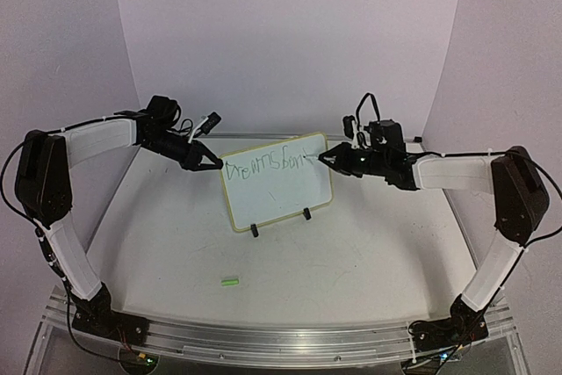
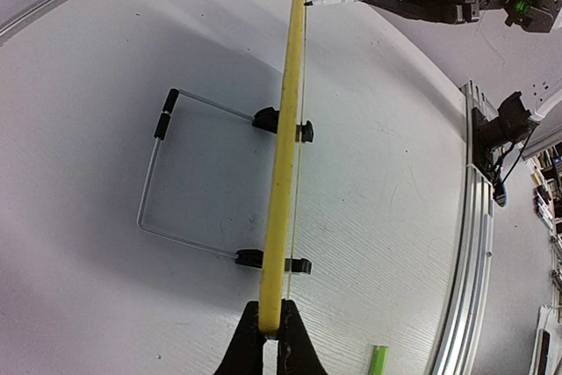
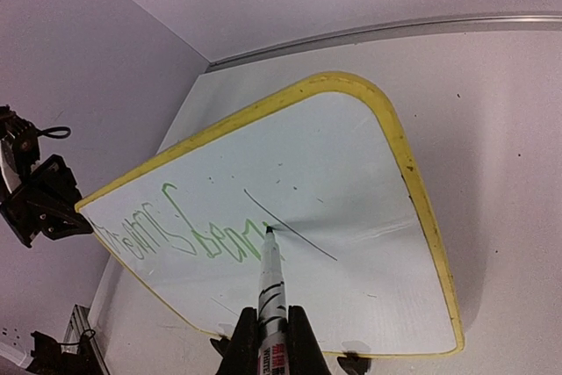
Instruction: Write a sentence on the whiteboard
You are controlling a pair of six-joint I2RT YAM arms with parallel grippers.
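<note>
The whiteboard (image 1: 281,195) stands tilted on two black feet mid-table, with a yellow frame. Green handwritten words of the sentence (image 1: 268,165) run across its upper part. My left gripper (image 1: 216,164) is shut on the board's upper left edge. In the left wrist view the frame (image 2: 285,147) runs edge-on out of the closed jaws (image 2: 270,309). My right gripper (image 3: 270,313) is shut on a marker (image 3: 270,274). The marker's tip touches the whiteboard (image 3: 351,173) at the right end of the green writing (image 3: 176,234), beside a thin dark stroke.
A small green marker cap (image 1: 230,281) lies on the table in front of the board, also seen in the left wrist view (image 2: 378,359). The board's wire stand (image 2: 162,173) rests behind it. A metal rail (image 1: 281,340) runs along the near edge.
</note>
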